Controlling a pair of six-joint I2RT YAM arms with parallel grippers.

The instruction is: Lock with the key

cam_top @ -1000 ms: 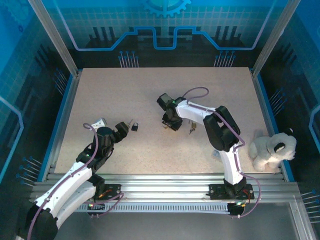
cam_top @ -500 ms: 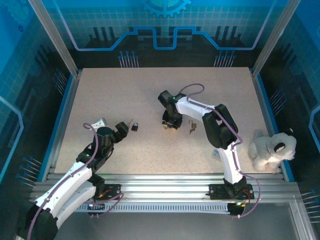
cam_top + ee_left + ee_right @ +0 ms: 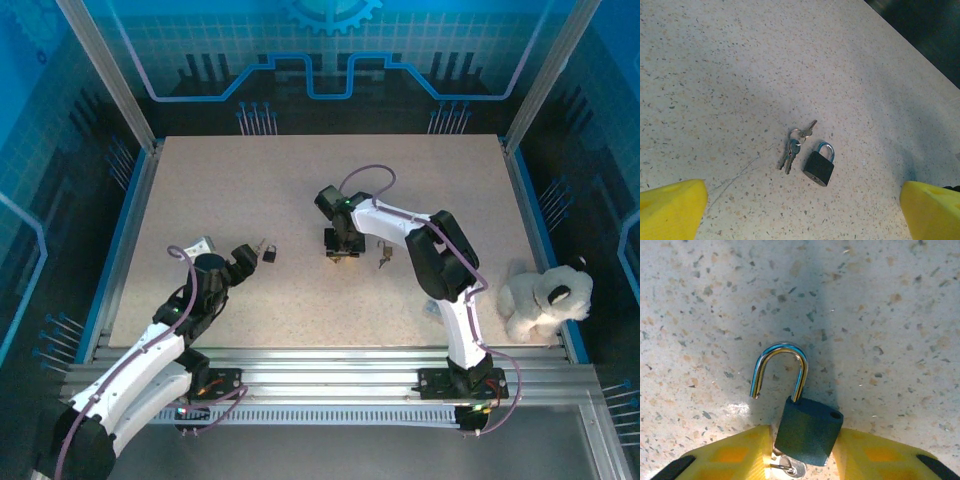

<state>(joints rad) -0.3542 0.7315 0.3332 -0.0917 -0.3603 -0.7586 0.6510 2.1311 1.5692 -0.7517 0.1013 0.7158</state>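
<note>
A dark padlock (image 3: 807, 432) with its silver shackle (image 3: 780, 365) swung open lies on the speckled table, and my right gripper (image 3: 802, 452) is shut on its body. A key (image 3: 790, 469) shows at the lock's bottom end, between the yellow fingers (image 3: 735, 455). From above, the right gripper (image 3: 340, 246) is at mid-table. A second, small black padlock (image 3: 819, 167) with its shackle closed lies beside a bunch of keys (image 3: 792, 146). My left gripper (image 3: 800, 210) hovers open just short of them, touching neither. The top view shows the left gripper (image 3: 247, 257) and this small padlock (image 3: 268, 255).
Another small bunch of keys (image 3: 383, 259) lies right of the held padlock. A white plush dog (image 3: 543, 298) sits at the table's right edge. Blue rails and glass walls ring the table (image 3: 250, 190).
The right wrist has turned clearly over the padlock and its cable loop has swung. The left arm, small padlock and keys have stayed put.
</note>
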